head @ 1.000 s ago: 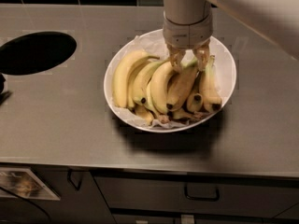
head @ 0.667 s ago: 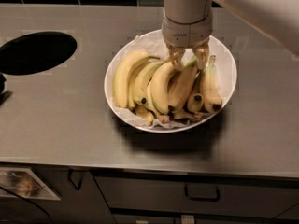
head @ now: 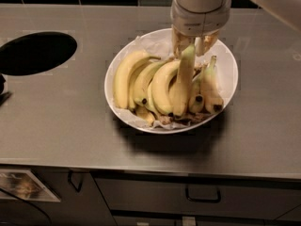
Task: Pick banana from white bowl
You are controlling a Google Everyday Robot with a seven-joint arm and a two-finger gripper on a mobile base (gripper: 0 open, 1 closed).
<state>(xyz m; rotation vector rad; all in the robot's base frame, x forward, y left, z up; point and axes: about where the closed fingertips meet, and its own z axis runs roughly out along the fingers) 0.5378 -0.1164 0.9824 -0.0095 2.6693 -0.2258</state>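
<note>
1. Camera view: the gripper (head: 192,45) hangs above the far rim of the white bowl (head: 230,65), near the far edge of the counter (head: 70,121), right of centre; its fingers pinch the upper end of the banana (head: 182,81).
2. The banana stands nearly upright directly beneath the gripper; its lower end rests among the other bananas (head: 134,79) inside the bowl.
3. The banana is long, slim, almost straight; yellow, paler toward the top.
</note>
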